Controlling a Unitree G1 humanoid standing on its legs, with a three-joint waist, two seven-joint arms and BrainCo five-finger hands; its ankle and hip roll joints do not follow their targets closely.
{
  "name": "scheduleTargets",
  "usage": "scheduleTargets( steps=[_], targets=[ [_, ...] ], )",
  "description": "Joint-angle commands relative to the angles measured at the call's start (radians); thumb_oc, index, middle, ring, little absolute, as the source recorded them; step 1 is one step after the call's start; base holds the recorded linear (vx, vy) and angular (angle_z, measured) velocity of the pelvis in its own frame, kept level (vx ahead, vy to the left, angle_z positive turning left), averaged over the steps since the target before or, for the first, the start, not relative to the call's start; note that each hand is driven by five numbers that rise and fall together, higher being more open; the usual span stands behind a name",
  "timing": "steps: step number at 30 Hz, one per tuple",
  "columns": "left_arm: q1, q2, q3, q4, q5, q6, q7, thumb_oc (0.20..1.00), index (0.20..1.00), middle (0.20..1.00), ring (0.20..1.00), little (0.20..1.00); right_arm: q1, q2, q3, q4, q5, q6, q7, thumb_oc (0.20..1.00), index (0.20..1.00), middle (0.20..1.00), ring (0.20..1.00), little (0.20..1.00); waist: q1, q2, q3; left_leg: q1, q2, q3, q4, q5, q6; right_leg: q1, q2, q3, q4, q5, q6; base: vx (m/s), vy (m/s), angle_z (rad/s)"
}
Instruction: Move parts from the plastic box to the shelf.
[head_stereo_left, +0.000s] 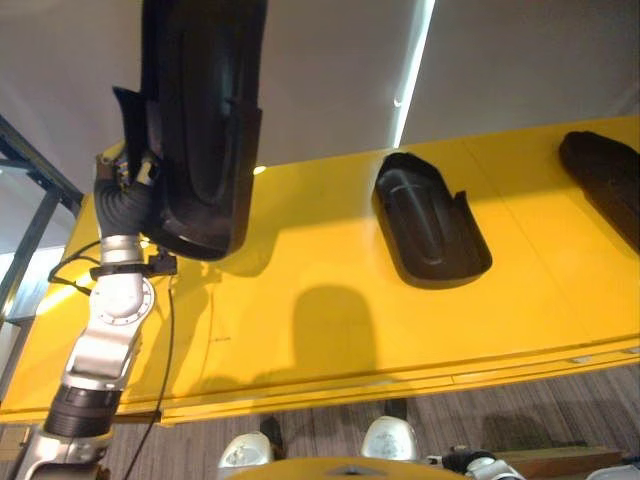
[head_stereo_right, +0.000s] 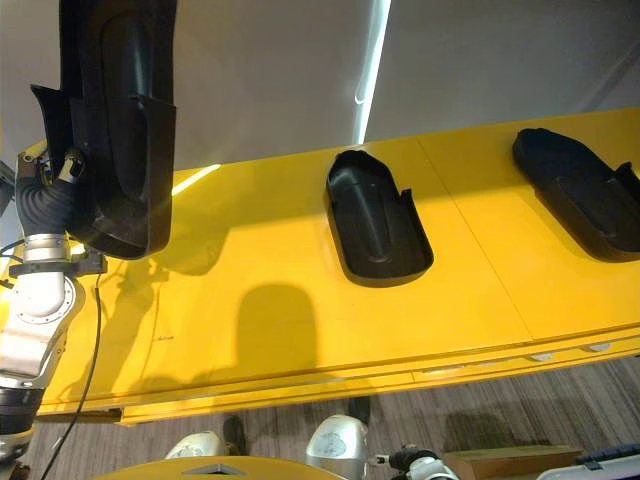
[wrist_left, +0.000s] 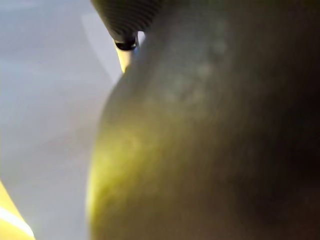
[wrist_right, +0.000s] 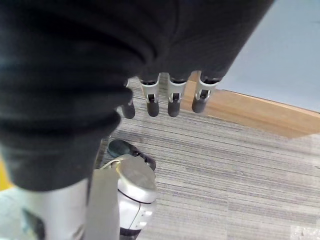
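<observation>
A long black moulded part (head_stereo_left: 200, 120) hangs upright above the left end of the yellow shelf (head_stereo_left: 300, 330). My left hand (head_stereo_left: 125, 175) is raised at its left edge and shut on it. In the left wrist view the part (wrist_left: 210, 140) sits very close, with one dark fingertip (wrist_left: 126, 44) against it. Two more black parts lie flat on the shelf: one in the middle (head_stereo_left: 430, 225), one at the far right (head_stereo_left: 605, 180). My right hand (wrist_right: 172, 97) hangs low over the carpet, fingers straight and holding nothing.
A grey wall rises behind the shelf. The shelf's front edge (head_stereo_left: 400, 380) runs just ahead of me. A dark metal frame (head_stereo_left: 30, 160) stands at the left. A brown box lies on the striped carpet (wrist_right: 225, 165).
</observation>
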Motion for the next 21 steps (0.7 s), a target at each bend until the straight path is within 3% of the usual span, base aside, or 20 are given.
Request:
scheduleTargets(
  steps=[1,4,7,8,13,21],
  targets=[
    [-0.052,0.000,0.041,-0.097,0.008,0.002,-0.043,0.200,0.200,0.200,0.200,0.200,0.003,0.011,-0.017,-0.052,0.062,-0.040,-0.058,1.000,1.000,1.000,1.000,1.000,0.019,0.034,0.034,0.018,0.065,-0.045,0.012,-0.011,0.030,0.070,-0.027,-0.082,0.006,0.029,0.050,-0.06,0.190,-0.14],
    [0.012,-0.017,0.046,-0.088,0.003,0.061,-0.047,0.200,0.200,0.200,0.200,0.200,0.026,0.028,0.020,-0.135,-0.003,-0.012,-0.048,1.000,1.000,1.000,1.000,1.000,0.026,0.040,0.025,0.049,0.053,-0.013,-0.057,0.008,0.055,0.034,0.036,-0.110,0.151,-0.063,0.035,-0.09,0.166,-0.14],
    [0.019,-0.032,0.027,-0.065,-0.017,0.128,0.000,0.200,0.200,0.200,0.200,0.200,0.018,0.024,0.052,-0.160,-0.052,0.002,-0.035,1.000,1.000,1.000,1.000,1.000,0.040,0.029,0.018,0.038,0.056,-0.005,-0.071,0.019,0.050,0.047,0.066,-0.134,0.105,-0.089,0.019,-0.07,-0.042,-0.31],
    [0.023,-0.048,0.013,-0.034,-0.017,0.161,0.011,0.200,0.200,0.200,0.200,0.200,0.010,0.012,0.070,-0.156,-0.042,0.007,-0.030,1.000,1.000,1.000,1.000,1.000,0.047,0.017,0.013,0.030,0.059,-0.017,-0.083,0.030,0.041,0.074,0.098,-0.125,0.049,-0.100,0.013,-0.06,-0.136,-0.54],
    [0.070,-0.069,-0.041,0.038,-0.023,0.225,-0.014,0.200,0.200,0.200,0.200,0.200,-0.005,-0.013,0.094,-0.165,-0.022,0.034,-0.024,1.000,1.000,1.000,1.000,1.000,0.068,-0.003,0.003,0.035,0.072,-0.010,-0.117,0.058,0.017,0.131,0.133,-0.145,-0.048,-0.092,0.000,-0.03,-0.095,-0.11],
    [0.154,-0.074,-0.063,0.119,0.018,0.281,-0.060,0.200,0.200,0.200,0.200,0.200,0.005,-0.017,0.085,-0.165,-0.050,0.061,-0.008,1.000,1.000,1.000,1.000,1.000,0.073,0.000,-0.015,0.068,0.077,0.016,-0.152,0.072,0.003,0.175,0.153,-0.159,-0.110,-0.078,-0.007,0.00,-0.019,0.03]
  ],
)
